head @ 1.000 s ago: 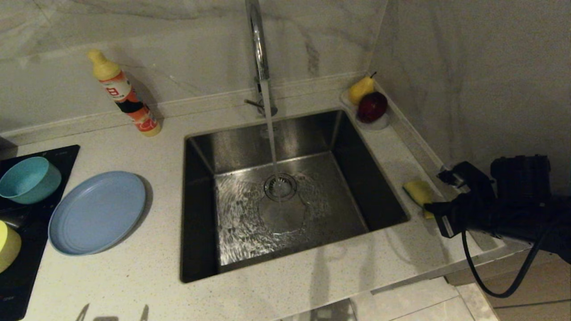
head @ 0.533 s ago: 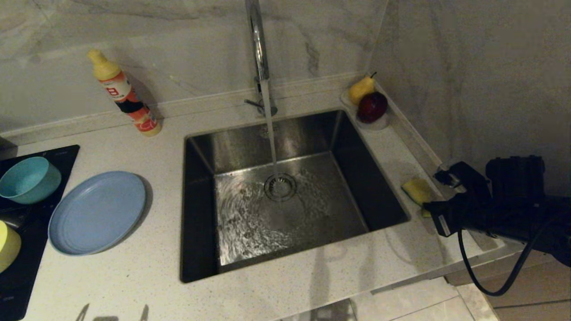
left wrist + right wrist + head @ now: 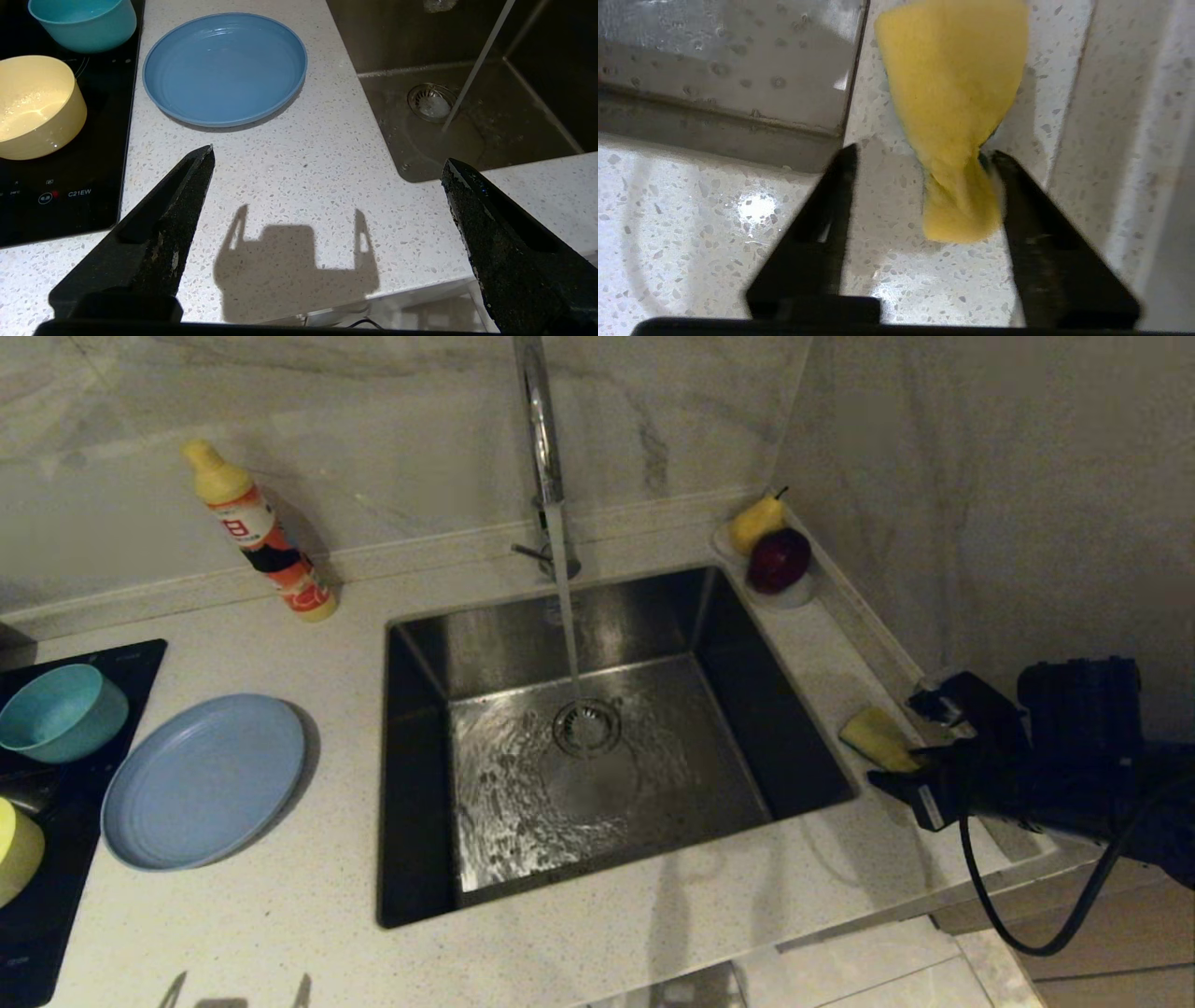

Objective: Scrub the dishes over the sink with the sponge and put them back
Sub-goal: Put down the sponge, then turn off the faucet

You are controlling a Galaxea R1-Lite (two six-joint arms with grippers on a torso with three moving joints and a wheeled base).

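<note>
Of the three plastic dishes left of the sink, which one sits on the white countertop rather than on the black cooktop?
The flat periwinkle-blue plastic plate. It lies on the speckled white countertop, while the teal-blue plastic bowl and the yellow plastic bowl stand on the black cooktop.

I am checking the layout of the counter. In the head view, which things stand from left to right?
teal-blue bowl → periwinkle-blue plate → soap bottle → sink → red apple → sponge → right gripper
</note>
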